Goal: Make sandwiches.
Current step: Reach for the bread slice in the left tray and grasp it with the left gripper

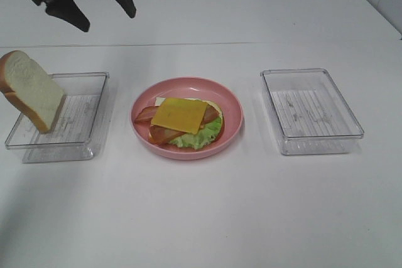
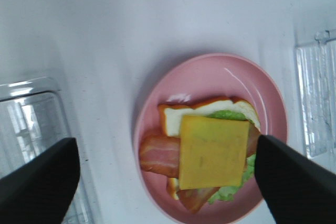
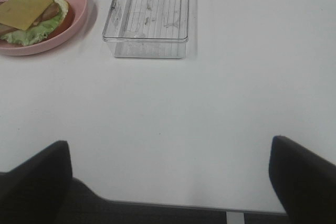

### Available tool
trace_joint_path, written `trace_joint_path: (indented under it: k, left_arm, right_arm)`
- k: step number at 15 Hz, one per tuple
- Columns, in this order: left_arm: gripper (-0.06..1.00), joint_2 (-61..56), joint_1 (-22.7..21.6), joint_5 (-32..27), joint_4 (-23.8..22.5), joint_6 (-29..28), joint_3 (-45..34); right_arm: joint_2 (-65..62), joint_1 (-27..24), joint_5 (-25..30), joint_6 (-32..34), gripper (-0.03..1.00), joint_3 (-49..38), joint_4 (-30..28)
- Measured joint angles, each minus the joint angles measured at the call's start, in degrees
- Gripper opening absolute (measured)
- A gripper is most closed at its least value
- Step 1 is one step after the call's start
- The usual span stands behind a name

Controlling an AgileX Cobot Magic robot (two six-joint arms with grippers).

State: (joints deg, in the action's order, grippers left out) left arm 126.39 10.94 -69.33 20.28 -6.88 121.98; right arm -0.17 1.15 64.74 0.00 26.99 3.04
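Observation:
The sandwich lies on the round pink plate at the table's middle: one white bread slice, green lettuce, bacon strips, and a yellow cheese square on top. A second thick bread slice leans upright against the left wall of the left clear container. My left gripper hangs open and empty high over the far left of the table; in its wrist view the plate lies below, between the fingers. My right gripper is open and empty over bare table, away from the plate.
An empty clear container stands right of the plate and also shows in the right wrist view. The table's near edge shows in the right wrist view. The right arm is out of the exterior high view.

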Motion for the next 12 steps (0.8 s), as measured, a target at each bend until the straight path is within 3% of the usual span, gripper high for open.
trace_joint_path:
  k: [4,8,10,12]
  left_arm:
    - [0.82,-9.2,0.0,0.0,-7.6,-1.7,-9.6]
    - [0.82,-23.3,-0.3,-0.5,-16.7,-2.0,-26.1]
    - [0.82,-25.8,-3.3,-0.6,-18.1,-2.9,-28.4]
    - [0.82,-25.6,-9.1,-0.6,-18.4,-2.9,-28.8]
  right_arm:
    - [0.0,0.0,0.0,0.0,0.98,0.0,0.0]
    - [0.0,0.0,0.0,0.0,0.98,0.0,0.0]
    - [0.0,0.0,0.0,0.0,0.98,0.0,0.0]
    - [0.0,0.0,0.0,0.0,0.98,0.0,0.0]
